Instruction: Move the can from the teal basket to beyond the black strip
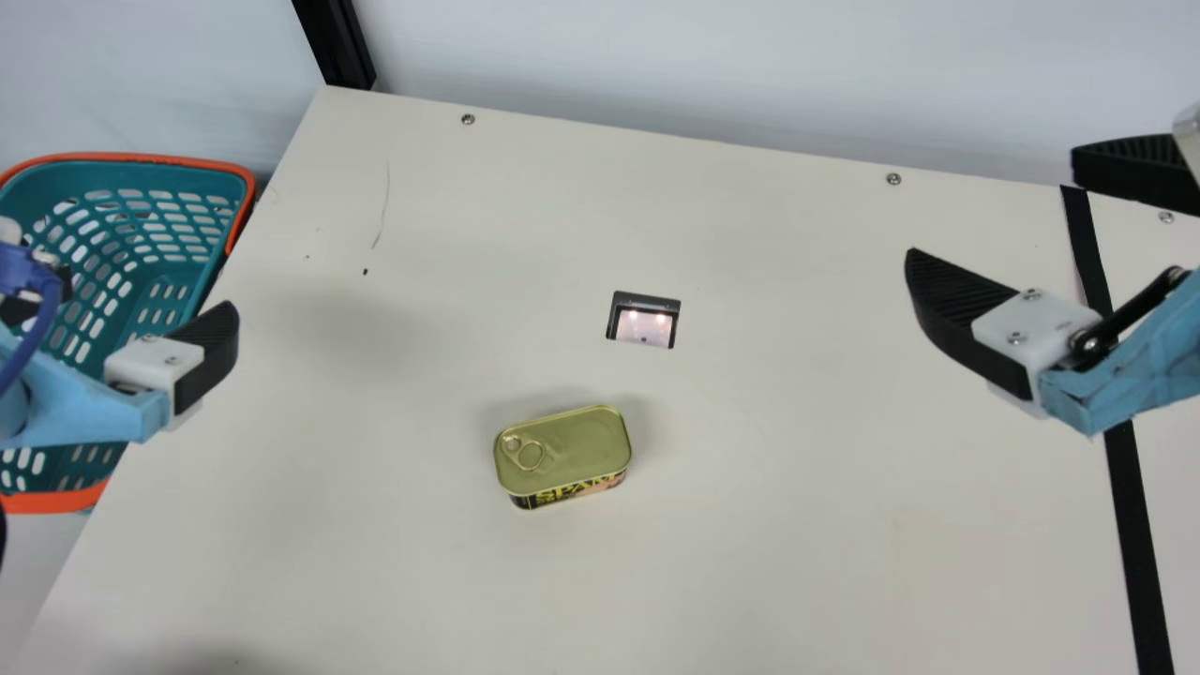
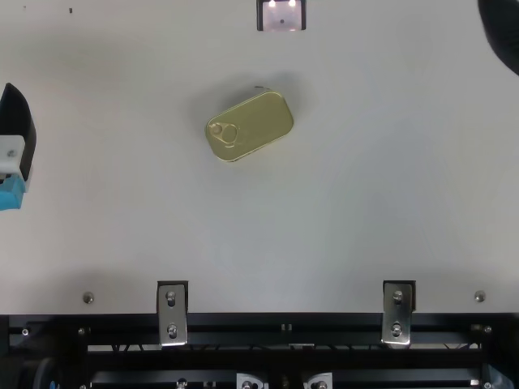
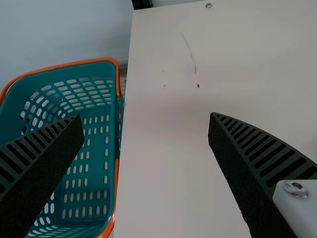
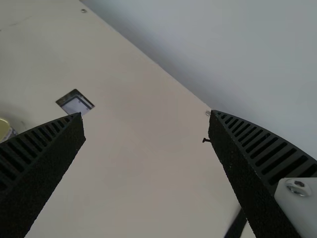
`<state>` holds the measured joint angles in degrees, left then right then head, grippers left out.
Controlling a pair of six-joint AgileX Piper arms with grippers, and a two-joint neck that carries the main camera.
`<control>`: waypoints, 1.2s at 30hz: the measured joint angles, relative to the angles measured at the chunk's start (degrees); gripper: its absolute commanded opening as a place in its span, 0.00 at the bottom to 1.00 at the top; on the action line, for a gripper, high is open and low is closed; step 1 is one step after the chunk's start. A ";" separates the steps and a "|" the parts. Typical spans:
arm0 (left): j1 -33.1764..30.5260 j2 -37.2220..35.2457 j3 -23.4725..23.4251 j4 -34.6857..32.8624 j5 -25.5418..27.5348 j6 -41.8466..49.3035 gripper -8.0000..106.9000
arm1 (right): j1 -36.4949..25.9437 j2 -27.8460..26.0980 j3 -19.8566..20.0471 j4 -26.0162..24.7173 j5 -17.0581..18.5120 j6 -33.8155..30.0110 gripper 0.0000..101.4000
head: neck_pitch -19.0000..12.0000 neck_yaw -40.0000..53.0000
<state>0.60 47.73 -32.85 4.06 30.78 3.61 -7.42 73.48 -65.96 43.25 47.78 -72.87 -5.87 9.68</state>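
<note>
Gold can (image 1: 562,441), main view: on the table (image 1: 769,525), left of and below my open right gripper (image 1: 996,206), away from the black strip (image 1: 1136,525). Top view: its long axis slants crosswise, right end higher. Left wrist view: my left gripper (image 3: 146,118) gapes, empty. Right wrist view: right gripper likewise; I judge it the likelier carrier.

Counted: one can (image 1: 562,450), one teal basket (image 1: 141,157), one black strip (image 1: 1132,525), one framed panel (image 1: 643,323), two metal brackets (image 2: 172,314).
Two left fingers (image 1: 217,345) and two right fingers (image 1: 956,300) are counted; can and panel are tallied between the pairs, basket near the left pair, strip near the right.
</note>
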 measured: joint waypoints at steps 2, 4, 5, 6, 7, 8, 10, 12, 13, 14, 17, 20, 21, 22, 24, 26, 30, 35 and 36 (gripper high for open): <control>0.00 0.00 0.00 0.00 0.00 0.00 0.85 | -2.77 1.36 0.26 4.17 3.12 -6.39 1.00 | 0.00 0.00; 0.00 0.00 0.00 0.00 0.00 0.00 0.85 | -4.22 1.61 0.26 7.41 3.74 -10.84 1.00 | 0.00 0.00; 0.00 0.00 0.00 0.00 0.00 0.00 0.85 | -4.35 1.61 0.26 9.48 4.19 -12.89 1.00 | 0.00 0.00; 0.00 0.00 0.00 0.00 0.00 0.00 0.85 | -4.35 1.61 0.20 10.67 4.50 -14.25 1.00 | 0.00 0.00; 0.00 0.00 0.00 0.00 0.00 0.00 0.85 | -4.35 1.61 0.20 11.23 4.71 -15.72 1.00 | 0.00 0.00; 0.00 0.00 0.00 0.00 0.00 0.00 0.85 | -4.35 1.61 0.20 11.29 4.80 -16.85 1.00 | 0.00 0.00; 0.00 0.00 0.00 0.00 0.00 0.00 0.85 | -3.79 1.68 -0.49 10.79 4.38 -17.95 1.00 | 0.59 0.00; 0.00 0.00 0.00 0.00 0.00 0.00 0.85 | -3.52 2.33 -0.93 10.53 4.66 -18.05 1.00 | 0.00 0.00; 0.00 0.00 0.00 0.00 0.00 0.00 0.85 | -3.41 2.90 -1.07 9.54 5.10 -17.56 1.00 | 0.00 0.00; 0.00 0.00 0.00 0.00 0.00 0.00 0.85 | -3.35 3.59 -1.30 8.38 5.30 -16.82 1.00 | 0.00 0.00; 0.00 0.00 0.00 0.00 0.00 0.00 0.85 | -2.76 5.36 -2.03 7.45 5.51 -15.60 1.00 | 0.00 0.00; 0.00 0.00 0.00 0.00 0.00 0.00 0.85 | -1.98 7.47 -2.10 5.77 6.63 -15.96 1.00 | 0.00 0.00; 0.00 0.00 0.00 0.00 0.00 0.00 0.85 | -1.79 8.25 -2.10 5.39 6.88 -16.08 1.00 | 0.00 0.00; 0.00 0.00 0.00 0.00 0.00 0.00 0.85 | -1.56 8.96 -2.05 5.25 7.04 -16.08 1.00 | 0.00 0.00; 0.00 0.00 0.00 0.00 0.00 0.00 0.85 | -1.11 10.25 -1.80 5.17 7.60 -16.38 1.00 | 0.00 0.00; 0.00 0.00 0.00 0.00 0.00 0.00 0.85 | -0.86 11.51 -1.28 5.04 8.49 -17.10 1.00 | 0.00 0.00; 0.00 0.00 0.00 0.00 0.00 0.00 0.85 | -0.40 14.02 -0.04 4.89 10.09 -18.70 1.00 | 0.00 0.00; 0.00 0.00 0.00 0.00 0.00 0.00 0.85 | 0.31 16.17 1.91 5.74 13.59 -21.97 1.00 | 0.00 0.00; 0.00 0.00 0.00 0.00 0.00 0.00 0.85 | 0.57 16.55 2.27 5.72 14.07 -22.65 1.00 | 0.59 0.00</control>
<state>0.60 47.73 -32.85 4.06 30.78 3.61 -6.85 90.04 -63.70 48.97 61.85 -95.52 -5.28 9.68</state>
